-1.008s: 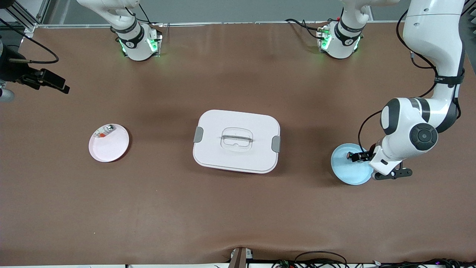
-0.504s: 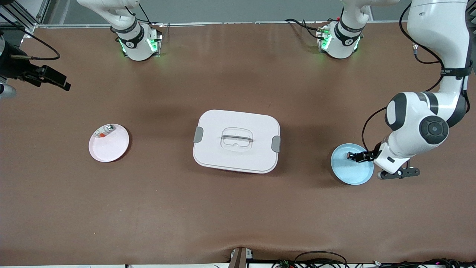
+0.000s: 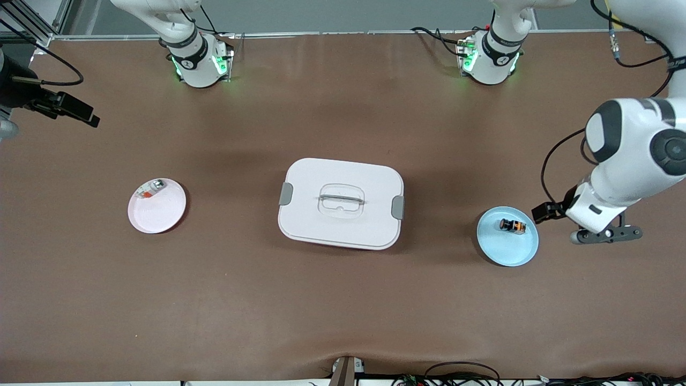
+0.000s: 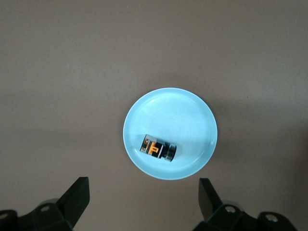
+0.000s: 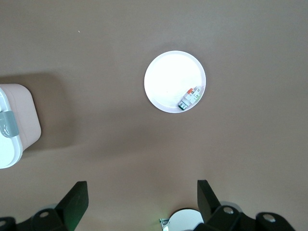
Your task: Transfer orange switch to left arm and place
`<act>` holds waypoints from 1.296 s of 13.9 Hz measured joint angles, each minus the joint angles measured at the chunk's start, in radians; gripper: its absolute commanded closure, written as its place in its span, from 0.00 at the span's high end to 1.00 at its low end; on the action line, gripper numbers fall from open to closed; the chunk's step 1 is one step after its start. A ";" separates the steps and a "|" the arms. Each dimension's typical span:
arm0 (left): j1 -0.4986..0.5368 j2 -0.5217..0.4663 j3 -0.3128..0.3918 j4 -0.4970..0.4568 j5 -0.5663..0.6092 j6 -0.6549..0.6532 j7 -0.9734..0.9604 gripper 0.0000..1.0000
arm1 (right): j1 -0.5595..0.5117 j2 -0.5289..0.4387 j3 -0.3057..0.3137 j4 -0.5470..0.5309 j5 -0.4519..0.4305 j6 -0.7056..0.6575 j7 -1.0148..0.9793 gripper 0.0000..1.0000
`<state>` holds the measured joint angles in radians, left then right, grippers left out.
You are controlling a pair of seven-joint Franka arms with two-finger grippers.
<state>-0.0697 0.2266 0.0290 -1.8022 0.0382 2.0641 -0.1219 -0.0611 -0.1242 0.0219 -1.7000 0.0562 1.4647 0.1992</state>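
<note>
1. Both grippers are held wide apart and empty: the left gripper (image 4: 143,202) is raised over the table beside the blue plate (image 3: 501,249), the right gripper (image 5: 140,202) high near the white plate (image 5: 168,84).
2. On the blue plate lies the orange switch (image 3: 513,225).
3. Between the plates sits the box (image 3: 341,203), an obstacle to be skirted, it is judged.

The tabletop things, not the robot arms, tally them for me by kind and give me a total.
Round plates: 2, a pale pink plate and a light blue plate
Lidded containers: 1, the large white rounded box with grey latches
Small components: 2, the black orange-banded switch on the blue plate, a silver-and-red item on the pink plate
Total: 5
</note>
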 measured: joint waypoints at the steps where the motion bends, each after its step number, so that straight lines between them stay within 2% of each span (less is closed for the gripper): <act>1: 0.000 -0.028 0.000 0.000 0.000 -0.026 0.000 1.00 | 0.001 -0.001 0.002 0.000 0.000 0.000 0.000 1.00; 10: 0.000 -0.242 -0.001 0.010 0.000 -0.266 0.002 1.00 | 0.002 -0.002 0.006 0.000 -0.029 0.011 -0.117 1.00; 13: 0.000 -0.262 -0.001 0.062 0.000 -0.345 0.002 1.00 | 0.001 -0.003 0.003 0.000 -0.036 0.012 -0.138 1.00; 18: -0.007 -0.261 -0.003 0.125 0.000 -0.352 0.002 1.00 | 0.001 -0.014 0.001 -0.001 -0.037 0.012 -0.148 1.00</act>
<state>-0.0770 -0.0344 0.0262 -1.6775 0.0380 1.7120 -0.1196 -0.0602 -0.1378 0.0228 -1.7006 0.0195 1.4769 0.0514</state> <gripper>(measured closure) 0.000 0.000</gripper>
